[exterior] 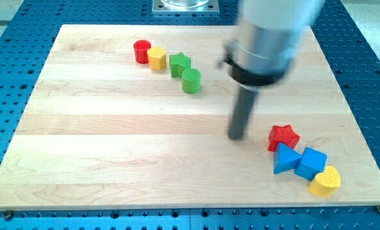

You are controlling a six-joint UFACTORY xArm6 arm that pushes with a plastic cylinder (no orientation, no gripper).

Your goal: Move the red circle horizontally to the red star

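Yellow heart (324,181) nearest you; red circle (142,51) waits far left, untouched.
You have no pincer to spread or press together, only a rod, and my tip (237,136) is moving over mid-board, just left of the red star (283,137) and well apart from the circle. Bring it round to the circle's left side, then push straight right (the yellow block (156,58) touches it there, with the green star (179,64) and green cylinder (191,81) beyond), so expect them to crowd your line.
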